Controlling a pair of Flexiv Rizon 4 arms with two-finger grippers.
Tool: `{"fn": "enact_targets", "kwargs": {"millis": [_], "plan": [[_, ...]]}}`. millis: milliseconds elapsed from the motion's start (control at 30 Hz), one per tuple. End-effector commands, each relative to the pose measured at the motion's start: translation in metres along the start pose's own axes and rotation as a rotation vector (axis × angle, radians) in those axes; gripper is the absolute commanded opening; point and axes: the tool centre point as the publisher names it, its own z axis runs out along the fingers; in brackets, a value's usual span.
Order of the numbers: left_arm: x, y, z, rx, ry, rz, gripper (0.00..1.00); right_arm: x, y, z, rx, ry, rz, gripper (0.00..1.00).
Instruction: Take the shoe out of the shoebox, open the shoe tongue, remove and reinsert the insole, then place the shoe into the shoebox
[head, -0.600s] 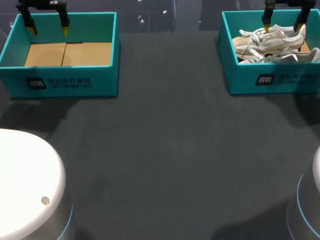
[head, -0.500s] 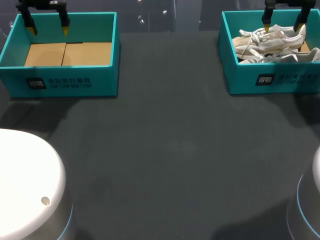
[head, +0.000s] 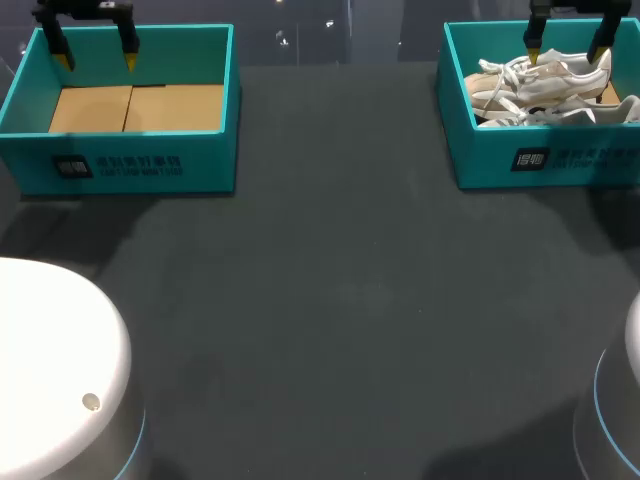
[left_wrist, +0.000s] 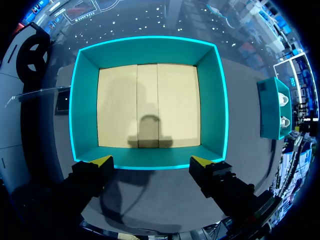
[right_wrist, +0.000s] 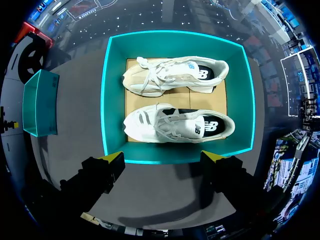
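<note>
The right gripper (right_wrist: 164, 159) hangs with fingers spread wide and empty, above the near wall of the shoebox (right_wrist: 114, 100). Advance and lower it over the nearer shoe (right_wrist: 177, 125). The fingers appear to line up with the shoe's length, so turning the wrist to span its width seems advisable. Lift straight up to clear the wall. Both shoes are white and laced, and the farther shoe (right_wrist: 175, 75) lies just beyond. The left gripper (left_wrist: 151, 161), equally wide, hangs over an empty box (left_wrist: 75, 100).

A dark grey, matte table (head: 340, 300) is shown, its surface plain and evenly lit across the middle. Soft shadows (head: 490, 445) are cast on it toward its near edge, and a fainter one is seen at its left side.
</note>
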Motion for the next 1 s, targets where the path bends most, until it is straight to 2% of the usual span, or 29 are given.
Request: {"fn": "enact_targets", "kwargs": {"millis": [33,233,367,1000], "plan": [[0.000,0.000,0.000,-0.001,-0.001,0.000,1.00,0.000,0.000,0.001,-0.003,-0.022,-0.004,1.00],[0.000,0.000,0.000,-0.001,-0.001,0.000,1.00,-0.012,-0.003,0.001,-0.011,-0.045,0.003,1.00],[0.000,0.000,0.000,-0.001,-0.001,0.000,1.00,-0.031,-0.007,0.005,-0.013,-0.066,0.011,1.00],[0.000,0.000,0.000,-0.001,-0.001,0.000,1.00,-0.107,-0.007,0.052,0.015,-0.122,0.074,1.00]]}}
